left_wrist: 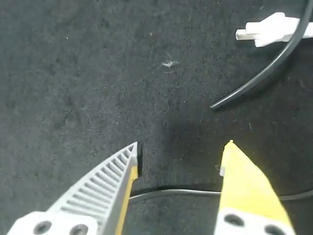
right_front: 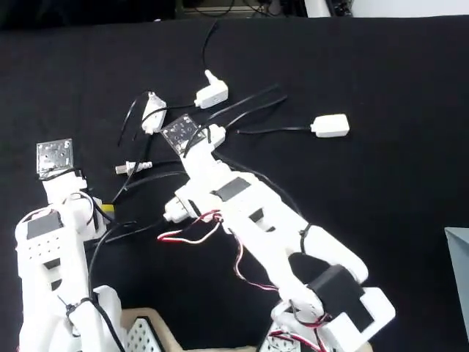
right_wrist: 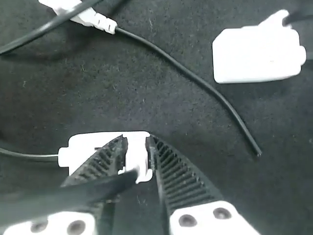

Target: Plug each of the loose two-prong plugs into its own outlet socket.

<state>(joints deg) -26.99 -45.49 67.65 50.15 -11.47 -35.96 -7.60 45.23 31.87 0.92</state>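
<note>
Two arms worked over a black-covered desk [right_front: 381, 66] scattered with white plugs and cords.
At the left, the left hand [left_wrist: 182, 146] hung released above bare cloth. A black cord [left_wrist: 171, 193] crossed beneath its fingers, and a loose two-prong plug [left_wrist: 269, 29] lay near but apart from it. Nearer the desk's middle, the right hand [right_wrist: 136, 139] was clenched on a white block [right_wrist: 83, 146] at a cord's end. A second white block [right_wrist: 257, 54] lay near, and a third white block [right_front: 330, 125] lay well apart at the right.

Table [right_front: 396, 66] draped in black cloth [right_front: 73, 81]
</note>
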